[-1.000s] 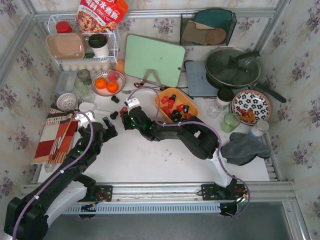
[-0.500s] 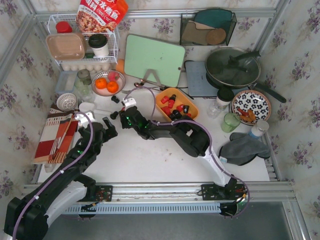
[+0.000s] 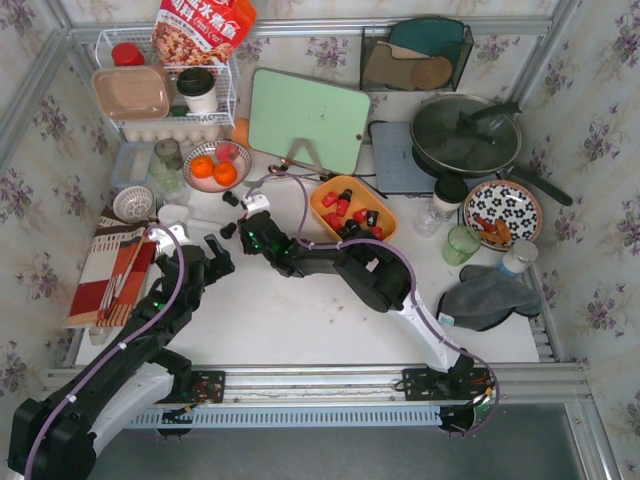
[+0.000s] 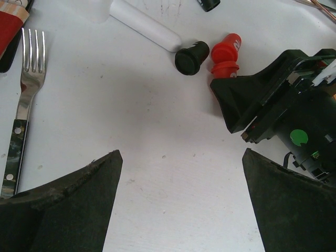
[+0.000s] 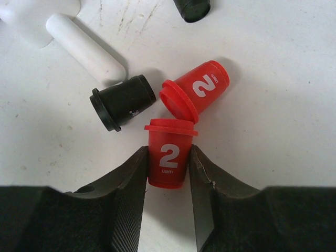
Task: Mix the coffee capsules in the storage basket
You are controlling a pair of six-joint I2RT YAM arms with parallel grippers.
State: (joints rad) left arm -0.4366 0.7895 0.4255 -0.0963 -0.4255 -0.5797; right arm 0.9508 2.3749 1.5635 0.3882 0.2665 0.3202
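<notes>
Clamped a red capsule (image 5: pixel 168 157), marked with a white 2, between the two fingers of the right gripper (image 5: pixel 168 152) low over the white table (image 5: pixel 273 136), wide rim pointing away from the wrist. Had a second red capsule (image 5: pixel 195 90) on its side just beyond that rim, and a black capsule (image 5: pixel 123 102), also on its side, just to the left of both, beside a white rounded handle (image 5: pixel 84 47). Showed another black capsule (image 5: pixel 192 8) farther off, apart from the cluster. Held the left gripper (image 4: pixel 180 157) spread wide above the table with nothing in its grasp, a fork (image 4: pixel 26 79) lying at the left of its wrist view. Showed the storage basket (image 3: pixel 386 212) standing farther back and to the right of the right gripper, in front of a leaning green cutting board (image 3: pixel 308 118), well apart from the loose pods. Carried a jumble of red and black coffee capsules (image 3: pixel 345 205) in that basket.
</notes>
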